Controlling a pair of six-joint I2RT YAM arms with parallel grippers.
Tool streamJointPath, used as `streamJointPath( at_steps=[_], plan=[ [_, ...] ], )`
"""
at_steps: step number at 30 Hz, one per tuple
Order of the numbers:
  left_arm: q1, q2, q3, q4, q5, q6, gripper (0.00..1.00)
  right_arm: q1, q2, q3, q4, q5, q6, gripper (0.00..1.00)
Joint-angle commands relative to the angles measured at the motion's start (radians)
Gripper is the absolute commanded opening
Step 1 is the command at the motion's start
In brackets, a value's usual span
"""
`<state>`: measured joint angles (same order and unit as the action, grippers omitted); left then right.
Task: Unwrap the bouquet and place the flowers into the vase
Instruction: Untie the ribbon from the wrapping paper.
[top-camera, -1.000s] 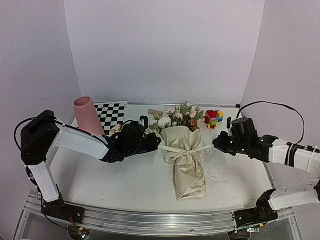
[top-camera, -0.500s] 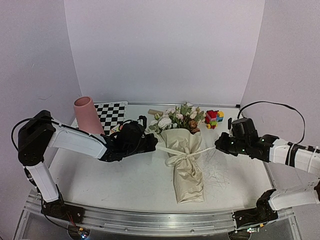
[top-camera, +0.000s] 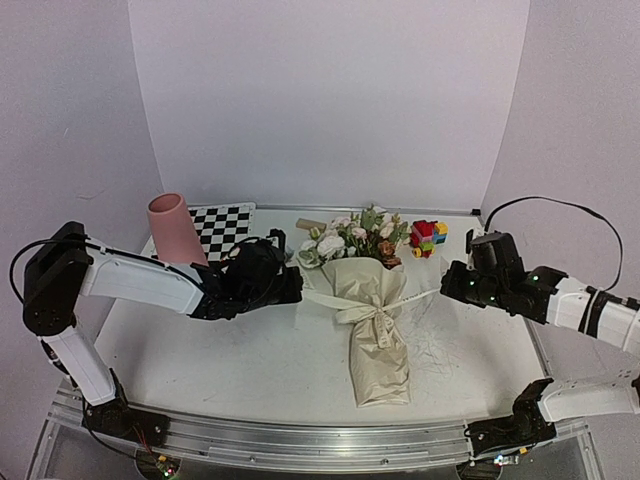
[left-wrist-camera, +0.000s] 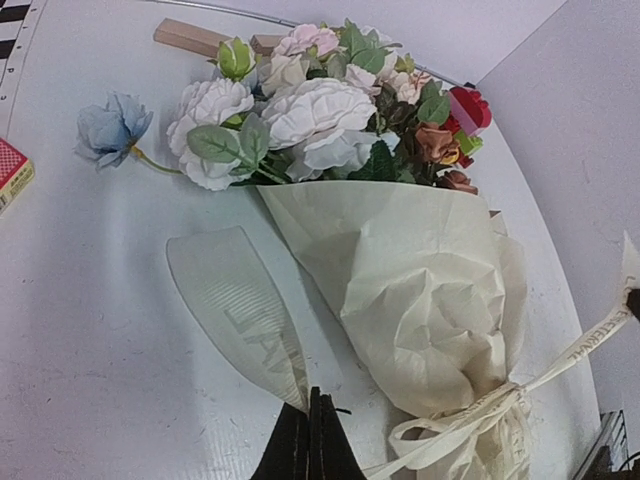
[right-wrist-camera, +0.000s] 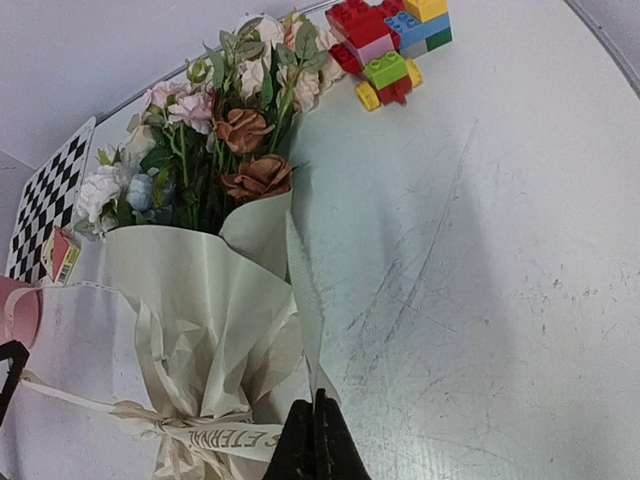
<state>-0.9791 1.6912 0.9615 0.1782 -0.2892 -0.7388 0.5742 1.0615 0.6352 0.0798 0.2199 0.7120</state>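
As left gripper (left-wrist-camera: 310, 447) and right gripper (right-wrist-camera: 318, 442) each clamp an end of the ribbon (left-wrist-camera: 250, 320), the bouquet (top-camera: 378, 340) lies mid-table, knot unreleased | Advice: pull apart low and evenly so the bouquet does not drag | vase (top-camera: 176, 232) stands back-left.

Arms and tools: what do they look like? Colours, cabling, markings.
Both arms: white link shells with black joint housings. The left arm has a thin black cable looping at its shoulder; the right arm has a longer black cable arcing above it, dark bands round its forearm and small lights by its base. The left tool and right tool are black, narrow and pointed.
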Motion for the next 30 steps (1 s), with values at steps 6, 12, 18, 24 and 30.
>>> streamJointPath(
  at_steps=[6,12,18,24,30],
  plan=[
    [-0.004,-0.086,0.022,-0.080,-0.060,0.035,0.01,-0.007,-0.053,0.095,-0.077,0.113,-0.073,0.00],
    [-0.004,-0.144,0.016,-0.119,-0.105,0.054,0.01,-0.006,-0.070,0.128,-0.104,0.107,-0.111,0.00],
    [-0.004,-0.148,0.015,-0.122,-0.095,0.050,0.01,-0.006,-0.059,0.200,-0.103,-0.032,-0.174,0.00],
    [-0.004,-0.129,0.031,-0.124,-0.084,0.050,0.01,-0.006,-0.054,0.274,-0.104,-0.091,-0.209,0.00],
    [-0.004,-0.145,0.030,-0.128,-0.095,0.057,0.01,-0.006,-0.053,0.334,-0.112,-0.122,-0.238,0.00]
  ],
)
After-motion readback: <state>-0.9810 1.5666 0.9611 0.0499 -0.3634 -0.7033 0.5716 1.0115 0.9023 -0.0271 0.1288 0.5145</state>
